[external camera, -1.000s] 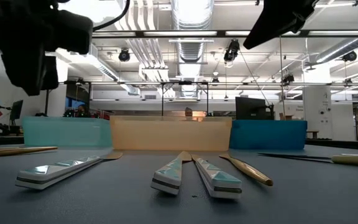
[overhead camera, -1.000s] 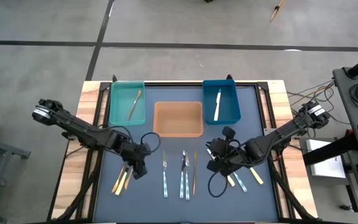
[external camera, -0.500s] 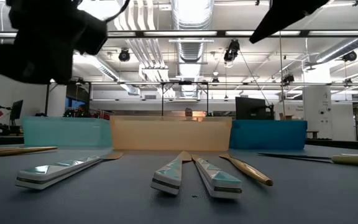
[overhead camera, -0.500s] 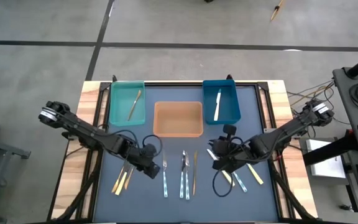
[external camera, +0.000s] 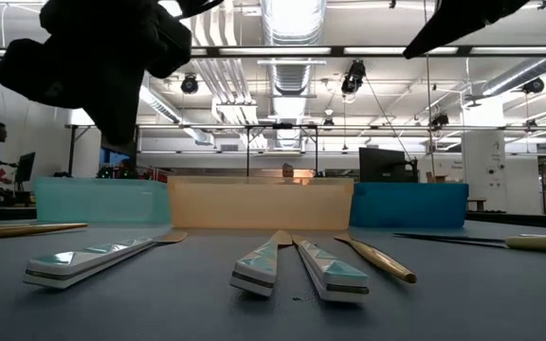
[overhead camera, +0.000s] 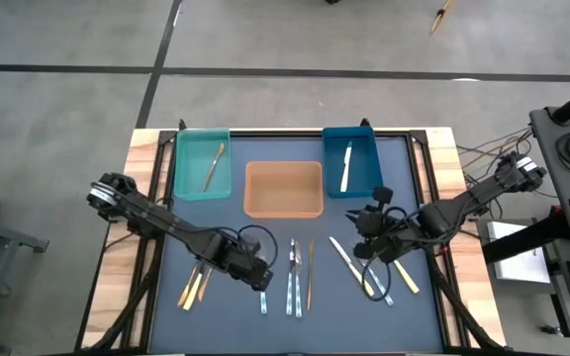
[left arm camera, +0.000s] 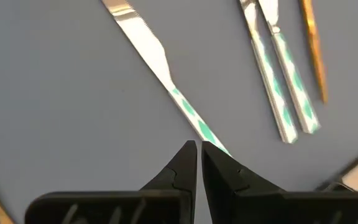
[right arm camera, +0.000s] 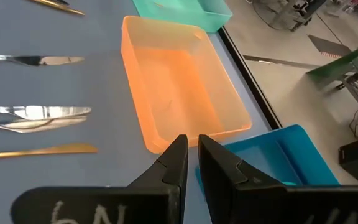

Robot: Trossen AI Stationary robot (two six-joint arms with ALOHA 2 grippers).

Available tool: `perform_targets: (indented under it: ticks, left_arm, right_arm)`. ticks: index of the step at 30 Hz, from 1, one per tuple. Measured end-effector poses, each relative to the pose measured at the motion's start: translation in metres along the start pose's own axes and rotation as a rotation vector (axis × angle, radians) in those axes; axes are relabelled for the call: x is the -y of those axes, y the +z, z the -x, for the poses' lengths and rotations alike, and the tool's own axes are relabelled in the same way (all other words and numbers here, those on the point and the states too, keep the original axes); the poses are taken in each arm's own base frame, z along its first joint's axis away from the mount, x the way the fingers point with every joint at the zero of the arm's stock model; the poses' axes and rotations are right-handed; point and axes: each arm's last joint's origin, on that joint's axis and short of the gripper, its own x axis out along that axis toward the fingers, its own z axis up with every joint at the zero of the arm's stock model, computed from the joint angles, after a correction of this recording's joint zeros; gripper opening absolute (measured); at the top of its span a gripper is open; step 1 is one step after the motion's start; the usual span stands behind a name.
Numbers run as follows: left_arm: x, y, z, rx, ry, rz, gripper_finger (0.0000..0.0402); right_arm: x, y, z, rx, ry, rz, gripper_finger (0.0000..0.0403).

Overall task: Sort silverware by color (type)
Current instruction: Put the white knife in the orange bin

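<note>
Dark left gripper (left arm camera: 197,149): fingers together, tips just over the handle of a silver knife with a green-patterned handle (left arm camera: 157,68); nothing held.
Dark right gripper (right arm camera: 191,146): fingers close together, empty, above the mat before the blue bin.
Silverware, mat centre: two silver patterned-handle pieces (overhead camera: 294,277), one slim gold piece (overhead camera: 311,272) beside them.
Teal bin (overhead camera: 203,164): holds one gold piece.
Blue bin (overhead camera: 352,162): holds one silver piece.
</note>
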Motion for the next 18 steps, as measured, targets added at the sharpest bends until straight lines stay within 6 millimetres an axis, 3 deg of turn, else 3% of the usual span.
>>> perform_targets:
  ticks: [8, 18]
  left_arm:
    - [0.018, 0.001, -0.009, 0.04, 0.053, 0.032, 0.0045]
    - [0.02, 0.0, -0.015, 0.068, 0.127, 0.071, 0.0142]
  right_arm:
    - [0.022, -0.007, 0.017, 0.058, 0.018, -0.053, 0.0031]
    - [0.028, -0.013, 0.02, 0.074, -0.004, -0.038, 0.0031]
